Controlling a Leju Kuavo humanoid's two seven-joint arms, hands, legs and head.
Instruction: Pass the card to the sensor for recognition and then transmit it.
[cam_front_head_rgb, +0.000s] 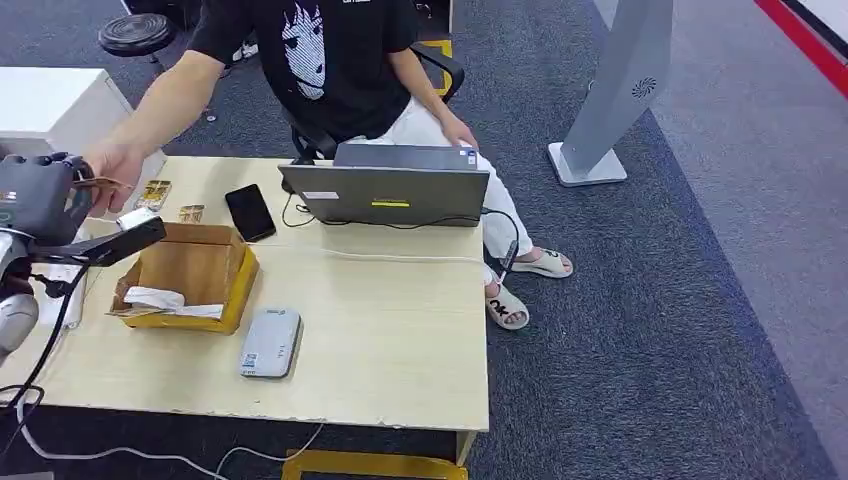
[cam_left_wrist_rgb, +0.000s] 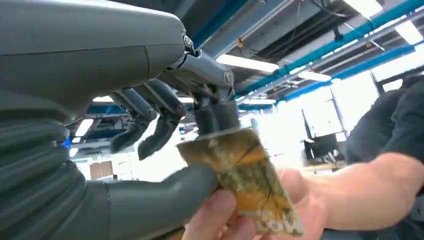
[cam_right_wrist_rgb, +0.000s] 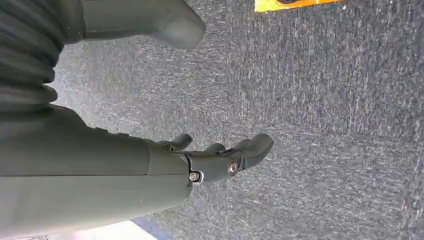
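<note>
Head view showed the left robot hand (cam_front_head_rgb: 40, 200) raised at the far left corner of the counter (cam_front_head_rgb: 400, 330), meeting a person's hand (cam_front_head_rgb: 118, 172). A cardboard box (cam_front_head_rgb: 190, 275) sat just beside it, with a grey sensor (cam_front_head_rgb: 270, 343) near the box and a laptop (cam_front_head_rgb: 390, 190) farther back.

Left wrist view showed the card (cam_left_wrist_rgb: 245, 180) pinched between the left robot hand's (cam_left_wrist_rgb: 165, 150) thumb and one finger, the person's fingers (cam_left_wrist_rgb: 220, 215) also gripping it.

Right wrist view showed the right robot hand (cam_right_wrist_rgb: 220, 157) empty above the carpet (cam_right_wrist_rgb: 340, 125), fingers loosely apart.
</note>
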